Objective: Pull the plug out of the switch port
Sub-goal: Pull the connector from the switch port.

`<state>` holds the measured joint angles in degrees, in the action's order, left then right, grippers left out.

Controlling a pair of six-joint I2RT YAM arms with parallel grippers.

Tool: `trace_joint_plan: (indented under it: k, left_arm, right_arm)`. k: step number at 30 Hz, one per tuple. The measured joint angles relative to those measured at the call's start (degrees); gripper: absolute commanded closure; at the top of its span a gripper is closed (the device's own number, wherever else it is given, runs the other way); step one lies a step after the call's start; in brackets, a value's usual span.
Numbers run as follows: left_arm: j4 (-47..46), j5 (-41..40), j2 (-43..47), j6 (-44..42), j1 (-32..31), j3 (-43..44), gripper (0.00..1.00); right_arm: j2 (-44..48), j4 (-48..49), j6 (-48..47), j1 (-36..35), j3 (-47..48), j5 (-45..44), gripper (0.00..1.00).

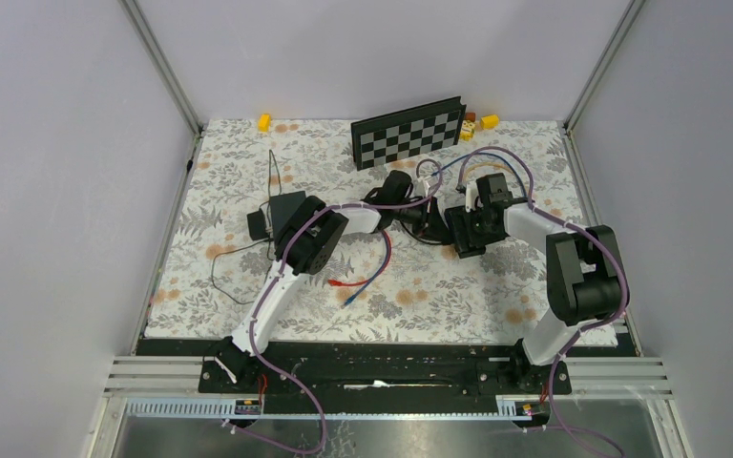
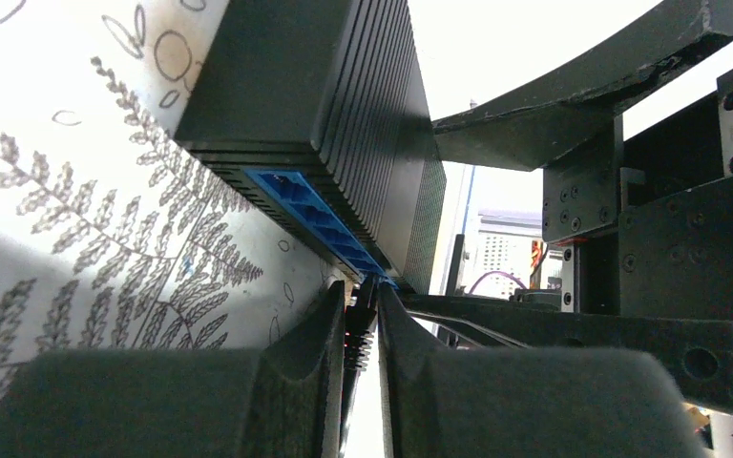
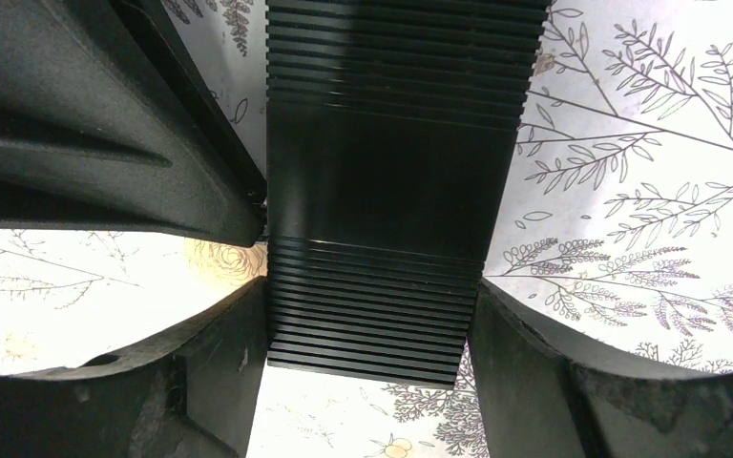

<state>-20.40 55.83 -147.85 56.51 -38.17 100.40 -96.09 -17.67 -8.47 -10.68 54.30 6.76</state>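
Note:
The black ribbed switch (image 2: 344, 105) lies on the flowered mat, its blue port strip (image 2: 310, 205) facing my left gripper. My left gripper (image 2: 363, 291) is shut on the black plug (image 2: 361, 329), which sits at the end port of the strip. My right gripper (image 3: 370, 315) is shut on the switch body (image 3: 382, 191), one finger on each long side, holding it down. In the top view both grippers meet at mid-table, the left gripper (image 1: 403, 194) and the right gripper (image 1: 461, 227) on either side of the switch (image 1: 428, 221).
A chessboard (image 1: 408, 131) leans at the back, with yellow blocks at the back left (image 1: 264, 121) and the back right (image 1: 489, 120). A black box (image 1: 282, 212) with thin cables lies to the left. Loose red and blue wires (image 1: 353, 283) lie in front.

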Motion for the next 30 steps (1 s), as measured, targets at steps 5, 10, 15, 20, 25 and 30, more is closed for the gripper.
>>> trace_joint_plan:
  k: [5,10,15,20,25,30]
  left_arm:
    - [7.96,-0.48,0.0,-4.79,-0.02,3.78,1.0]
    - [10.58,-0.7,0.0,-7.87,-0.02,4.9,1.0]
    - [3.78,-0.46,0.04,-4.13,0.02,1.64,1.0]
    - [-5.07,-0.61,0.24,1.25,0.02,-2.38,1.0]
    - [-4.96,-0.92,0.37,1.22,0.02,-2.54,1.0]
    - [2.34,-0.85,0.39,-3.63,0.0,0.72,1.0]
  right_arm:
    - [-0.57,-0.13,-0.07,0.0,0.68,-0.33,0.27]
    - [-0.72,-0.02,-0.04,0.02,0.81,-0.37,0.27]
    - [-0.87,-0.68,-0.02,0.02,1.22,-0.37,0.27]
    - [-1.44,-2.4,0.2,0.0,2.27,-0.28,0.28]
    - [-1.68,-2.8,0.42,0.02,2.58,-0.31,0.28]
    - [-1.7,-2.67,0.28,0.0,2.58,-0.72,0.29]
